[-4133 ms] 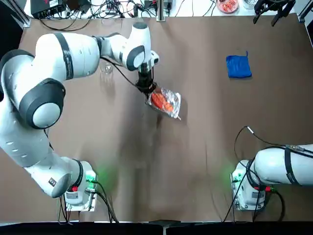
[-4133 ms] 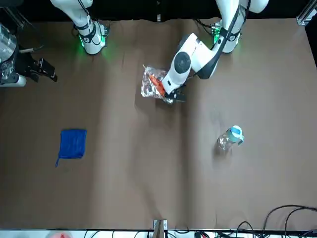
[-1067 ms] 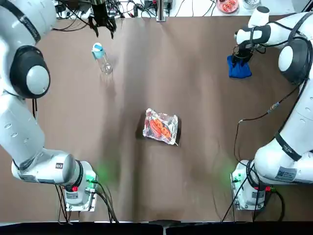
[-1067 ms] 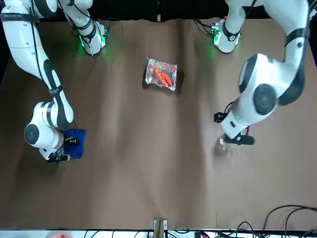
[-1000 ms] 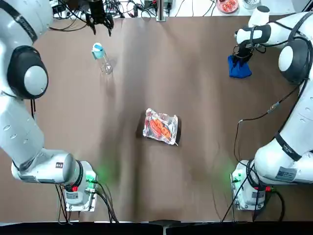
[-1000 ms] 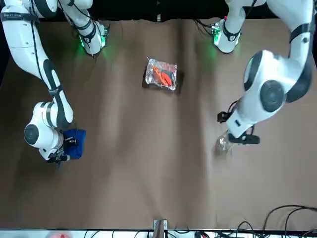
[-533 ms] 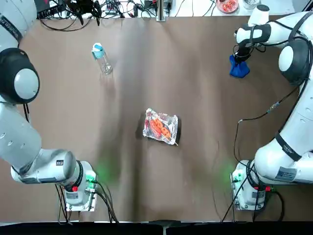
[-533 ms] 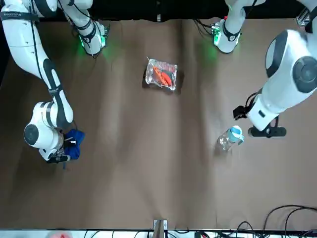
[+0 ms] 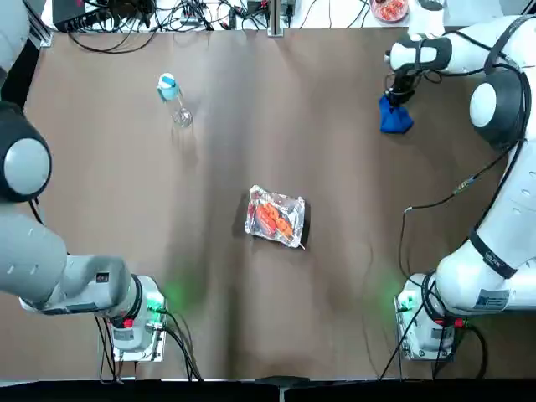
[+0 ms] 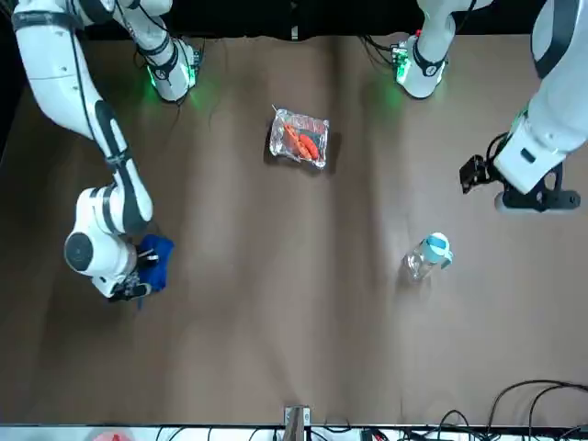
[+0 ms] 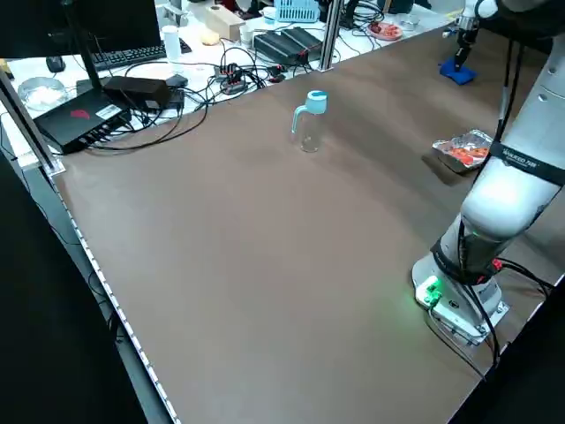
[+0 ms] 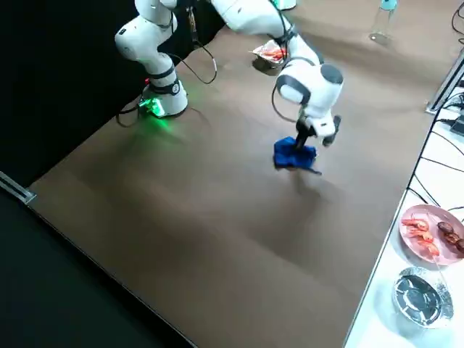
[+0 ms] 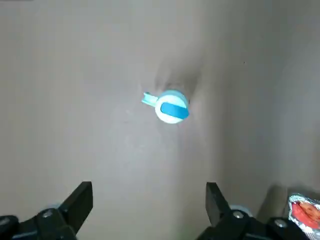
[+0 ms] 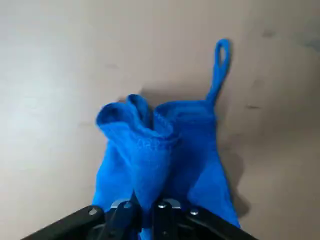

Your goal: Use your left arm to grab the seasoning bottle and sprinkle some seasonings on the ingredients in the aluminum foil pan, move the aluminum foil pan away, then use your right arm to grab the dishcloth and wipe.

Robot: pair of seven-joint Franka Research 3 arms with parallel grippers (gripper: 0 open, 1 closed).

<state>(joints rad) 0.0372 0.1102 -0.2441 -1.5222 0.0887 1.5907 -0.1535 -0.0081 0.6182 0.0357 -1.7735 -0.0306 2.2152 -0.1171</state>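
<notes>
Two grippers are at work over a brown table (image 9: 335,167). The right gripper (image 14: 145,207) has its fingers pinched almost together on a fold of the dishcloth (image 14: 160,150), which bunches up between them with its hanging loop sticking out just above the table surface; seen from above, that cloth (image 9: 394,115) sits at the far right of the table. The left gripper (image 13: 149,200) hangs high above the far left part of the table with its fingers (image 13: 80,197) spread wide and holding nothing, looking straight down on the light-blue cap of the seasoning bottle (image 13: 171,106), which stands upright and well apart from it. The aluminum foil pan (image 9: 278,218) rests near the table's middle, the orange-red ingredients (image 9: 272,219) heaped inside it. No writing or label can be read on any of these things. Beyond the table's far edge lies a white bench strewn with cables (image 9: 167,12) (black boxes and a keyboard among them), plus a pink dish (image 12: 428,232) of reddish food and a clear round dish (image 12: 418,293).
</notes>
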